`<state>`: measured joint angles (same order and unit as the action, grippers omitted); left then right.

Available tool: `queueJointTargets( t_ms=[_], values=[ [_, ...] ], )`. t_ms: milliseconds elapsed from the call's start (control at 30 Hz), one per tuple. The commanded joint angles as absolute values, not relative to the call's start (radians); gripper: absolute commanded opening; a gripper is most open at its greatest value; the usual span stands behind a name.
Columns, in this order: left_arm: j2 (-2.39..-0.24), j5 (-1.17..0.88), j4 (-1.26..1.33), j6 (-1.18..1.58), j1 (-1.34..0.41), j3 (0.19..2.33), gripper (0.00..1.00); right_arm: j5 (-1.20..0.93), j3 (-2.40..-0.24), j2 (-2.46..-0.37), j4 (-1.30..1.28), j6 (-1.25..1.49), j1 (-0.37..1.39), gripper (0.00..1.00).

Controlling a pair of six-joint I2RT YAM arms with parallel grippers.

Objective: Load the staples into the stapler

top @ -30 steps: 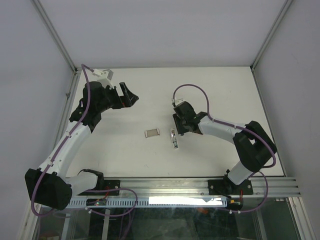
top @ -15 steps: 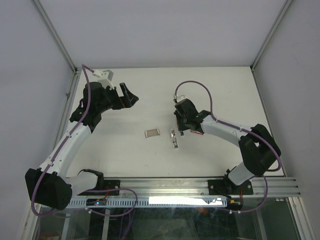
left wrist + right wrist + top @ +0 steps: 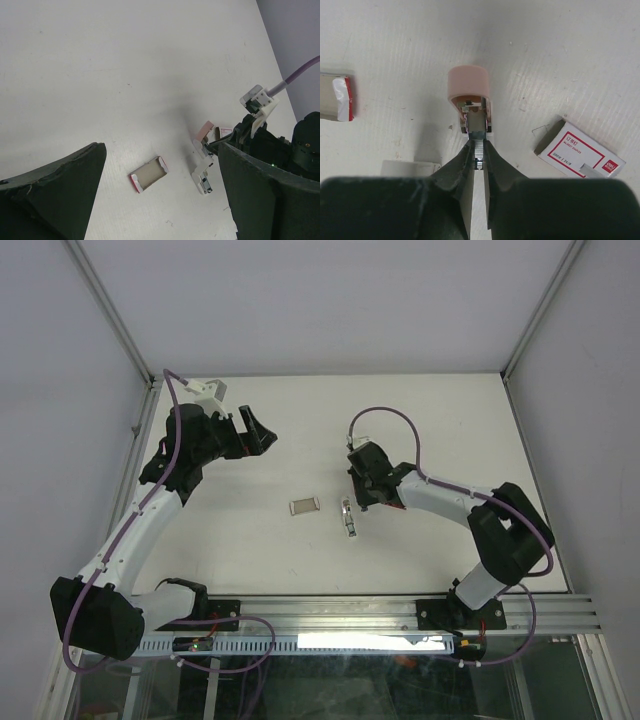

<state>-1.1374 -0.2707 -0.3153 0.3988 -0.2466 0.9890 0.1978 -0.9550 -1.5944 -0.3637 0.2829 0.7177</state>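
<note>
Between the right gripper (image 3: 478,152) fingers (image 3: 457,167) sits the rail of the stapler (image 3: 468,85).

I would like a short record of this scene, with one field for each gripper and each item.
left gripper: open, above the table, far from the items
right gripper: closed on stapler, at its metal rail
stapler: lies open, pink end away from right gripper
empty staple box tray: flat on table, left of stapler, untouched
red-and-white box: on table beside stapler
</note>
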Motion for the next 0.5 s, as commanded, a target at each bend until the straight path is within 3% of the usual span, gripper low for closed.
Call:
queueJointTargets(
  t_ms=[0,467],
  values=[
    [-1.118,-0.298,-0.287,0.377,-0.233,0.994,0.99,0.211,-0.958,-1.611,-0.338,0.299,0.716,0.14],
    [-1.115,-0.304,-0.287,0.378,-0.227,0.993,0.99,0.208,-0.982,-1.586,-0.364,0.304,0.715,0.12]
  ],
)
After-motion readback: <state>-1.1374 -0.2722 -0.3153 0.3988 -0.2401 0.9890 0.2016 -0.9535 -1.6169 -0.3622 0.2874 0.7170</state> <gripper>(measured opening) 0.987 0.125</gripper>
